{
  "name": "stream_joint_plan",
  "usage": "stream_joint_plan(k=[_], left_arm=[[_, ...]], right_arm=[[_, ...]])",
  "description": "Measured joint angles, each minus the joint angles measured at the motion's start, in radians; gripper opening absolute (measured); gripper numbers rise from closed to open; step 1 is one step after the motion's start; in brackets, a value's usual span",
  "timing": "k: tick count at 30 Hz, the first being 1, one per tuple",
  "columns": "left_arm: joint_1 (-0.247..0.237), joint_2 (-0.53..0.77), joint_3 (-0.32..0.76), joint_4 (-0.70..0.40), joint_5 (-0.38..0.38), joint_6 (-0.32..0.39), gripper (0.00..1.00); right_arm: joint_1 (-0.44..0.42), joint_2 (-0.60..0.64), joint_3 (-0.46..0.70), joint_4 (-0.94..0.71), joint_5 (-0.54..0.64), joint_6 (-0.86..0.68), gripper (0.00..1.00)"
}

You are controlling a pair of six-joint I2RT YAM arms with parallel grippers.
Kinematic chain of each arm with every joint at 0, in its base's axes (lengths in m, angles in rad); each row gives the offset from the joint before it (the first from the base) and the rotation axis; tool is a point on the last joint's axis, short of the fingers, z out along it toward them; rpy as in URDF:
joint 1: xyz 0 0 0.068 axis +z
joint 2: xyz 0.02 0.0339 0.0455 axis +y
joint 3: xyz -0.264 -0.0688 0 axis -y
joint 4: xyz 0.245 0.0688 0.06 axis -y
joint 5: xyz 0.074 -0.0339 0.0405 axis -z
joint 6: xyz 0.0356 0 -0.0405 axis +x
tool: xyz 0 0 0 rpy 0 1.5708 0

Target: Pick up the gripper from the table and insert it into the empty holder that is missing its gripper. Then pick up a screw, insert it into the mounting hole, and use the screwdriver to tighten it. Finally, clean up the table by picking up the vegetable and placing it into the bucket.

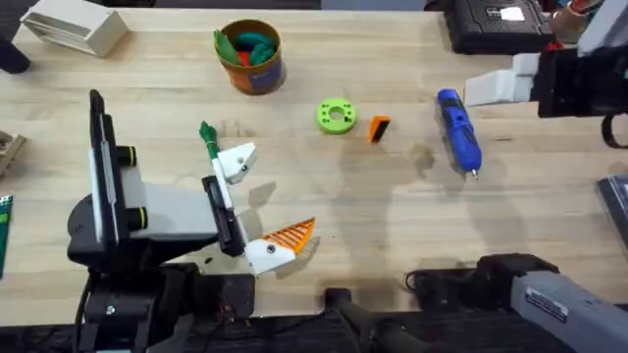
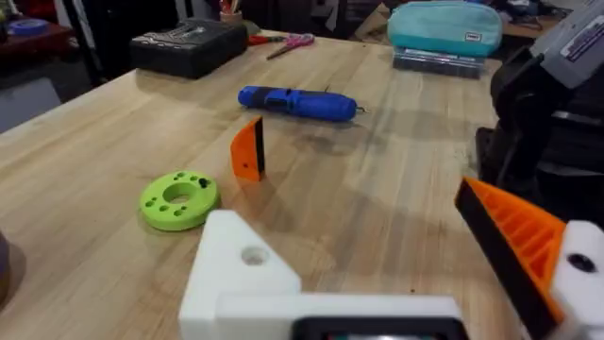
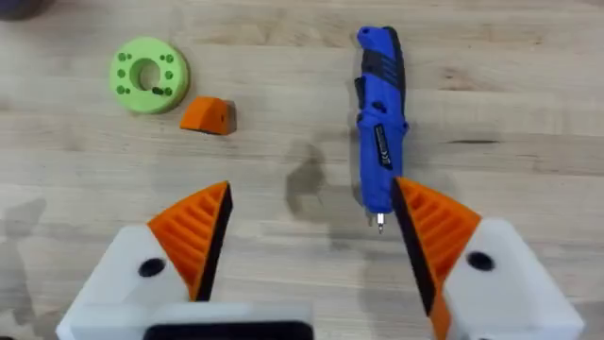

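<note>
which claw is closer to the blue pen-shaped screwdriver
Right. The right claw hovers just short of the blue screwdriver; the left claw sits beyond the bright green ring.

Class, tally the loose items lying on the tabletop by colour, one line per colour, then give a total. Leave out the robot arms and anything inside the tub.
Orange: 1, the gripper pad
Blue: 1, the screwdriver
Bright green: 1, the ring
Dark green: 1, the vegetable
Total: 4

Black arms carry white claws (image 3: 307, 246) with orange ribbed pads (image 3: 193, 231).
</note>
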Motion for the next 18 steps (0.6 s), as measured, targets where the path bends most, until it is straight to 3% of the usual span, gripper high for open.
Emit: stream_joint_plan(k=[18], left_arm=[[0.0, 0.0, 0.0, 0.0, 0.0, 0.0, 0.986]], right_arm=[[0.0, 0.003, 0.001, 0.006, 0.0, 0.003, 0.99]])
